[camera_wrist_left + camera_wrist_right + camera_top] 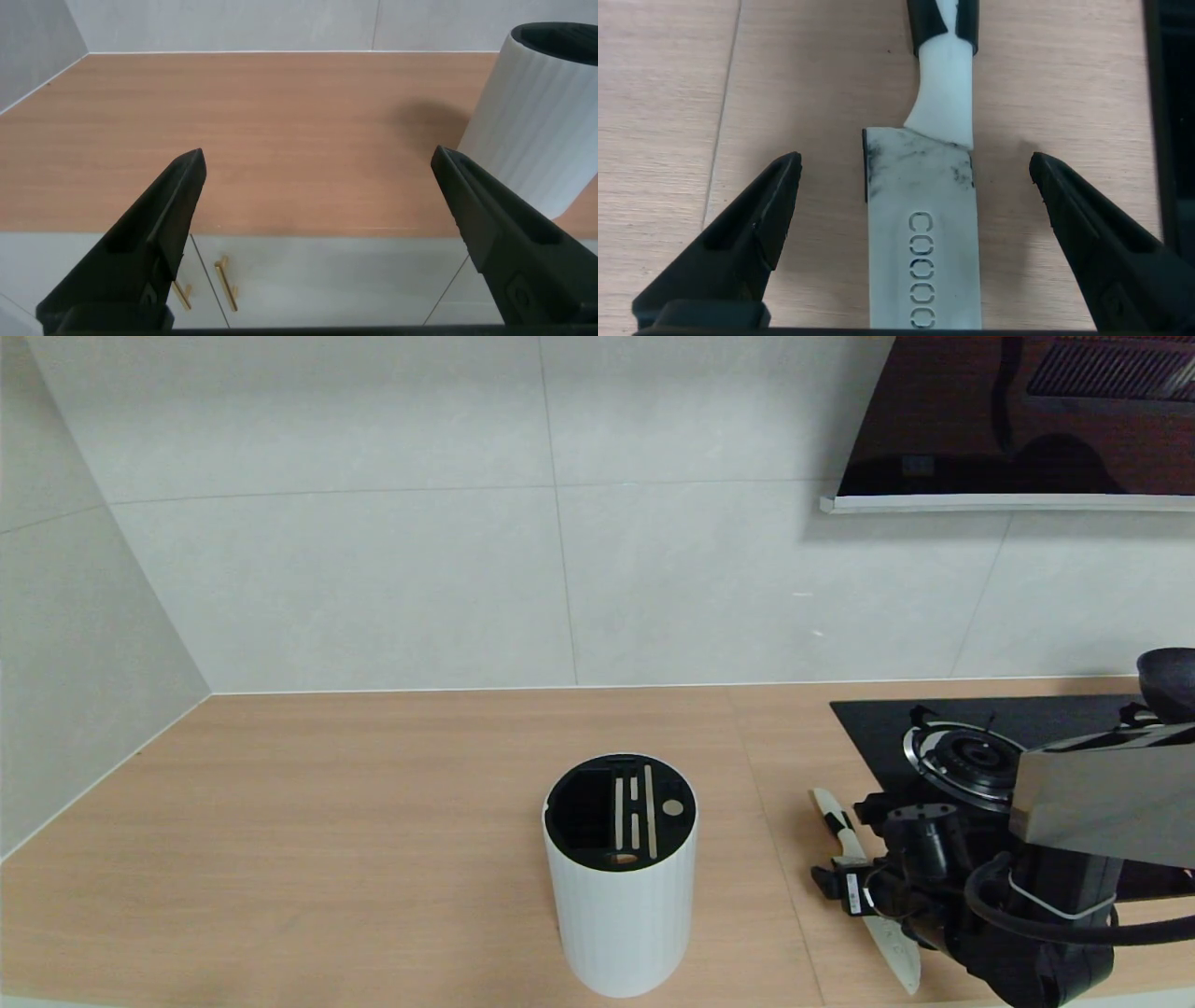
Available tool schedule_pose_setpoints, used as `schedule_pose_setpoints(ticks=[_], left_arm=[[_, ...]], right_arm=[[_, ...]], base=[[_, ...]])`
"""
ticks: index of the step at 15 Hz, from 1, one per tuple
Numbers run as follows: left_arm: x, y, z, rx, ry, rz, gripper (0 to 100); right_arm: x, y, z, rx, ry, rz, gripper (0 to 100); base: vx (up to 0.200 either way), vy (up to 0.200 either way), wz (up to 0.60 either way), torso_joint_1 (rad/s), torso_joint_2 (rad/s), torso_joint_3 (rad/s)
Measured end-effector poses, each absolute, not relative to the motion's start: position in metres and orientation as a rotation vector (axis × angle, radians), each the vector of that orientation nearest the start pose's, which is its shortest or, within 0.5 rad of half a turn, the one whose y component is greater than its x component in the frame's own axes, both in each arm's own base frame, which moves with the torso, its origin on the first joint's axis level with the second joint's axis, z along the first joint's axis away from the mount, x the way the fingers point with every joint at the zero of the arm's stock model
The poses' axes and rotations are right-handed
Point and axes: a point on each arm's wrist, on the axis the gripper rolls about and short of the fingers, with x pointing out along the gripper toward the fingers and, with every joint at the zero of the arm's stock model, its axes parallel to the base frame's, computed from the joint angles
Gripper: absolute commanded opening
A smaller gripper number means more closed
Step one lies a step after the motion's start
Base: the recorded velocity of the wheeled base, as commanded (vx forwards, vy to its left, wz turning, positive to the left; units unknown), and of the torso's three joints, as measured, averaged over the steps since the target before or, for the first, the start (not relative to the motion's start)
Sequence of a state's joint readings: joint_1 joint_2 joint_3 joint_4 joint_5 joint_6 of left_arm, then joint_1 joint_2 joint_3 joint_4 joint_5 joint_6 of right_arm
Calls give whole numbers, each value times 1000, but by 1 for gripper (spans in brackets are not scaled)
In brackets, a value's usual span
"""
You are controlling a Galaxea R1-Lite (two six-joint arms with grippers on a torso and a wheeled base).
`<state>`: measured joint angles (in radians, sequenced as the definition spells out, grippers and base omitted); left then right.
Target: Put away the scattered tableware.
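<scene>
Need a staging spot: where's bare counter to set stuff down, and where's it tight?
Widest free patch: counter between the left wall and the holder. Also free: the strip behind the holder up to the back wall, and the gap between holder and knife. Crowded: beside the stove, where the right gripper hangs over the knife.

I see a white, vertically ribbed holder (621, 905) with a black top crossed by white slots. The knife (920, 233) has a white blade smudged grey, a row of dark oval outlines and a black-and-white handle. The surface (373, 821) is pale woodgrain, and the hob (873, 723) is black.
</scene>
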<state>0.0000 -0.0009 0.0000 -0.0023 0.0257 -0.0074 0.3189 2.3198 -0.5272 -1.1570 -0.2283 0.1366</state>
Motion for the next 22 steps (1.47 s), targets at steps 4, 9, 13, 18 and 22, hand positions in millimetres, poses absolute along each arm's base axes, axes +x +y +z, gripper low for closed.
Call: schedule_pose_setpoints(ticks=[4, 9, 13, 18, 22], left_arm=[[-23, 1, 76, -7, -3, 26, 100], [-23, 1, 76, -7, -3, 26, 100], [-23, 1, 76, -7, -3, 26, 100], [-23, 1, 76, -7, -2, 25, 100], [-23, 1, 76, -5, -5, 26, 100]], right_arm=[[308, 94, -31, -39, 621, 40, 0], [307, 94, -30, -40, 622, 39, 0], [307, 94, -22, -34, 604, 39, 0], [295, 92, 25, 2, 483, 58, 0], [276, 95, 78, 35, 334, 101, 0]], base=[[0, 0, 0, 0, 0, 0], [0, 0, 0, 0, 0, 0], [0, 0, 0, 0, 0, 0], [0, 0, 0, 0, 0, 0], [0, 0, 0, 0, 0, 0]])
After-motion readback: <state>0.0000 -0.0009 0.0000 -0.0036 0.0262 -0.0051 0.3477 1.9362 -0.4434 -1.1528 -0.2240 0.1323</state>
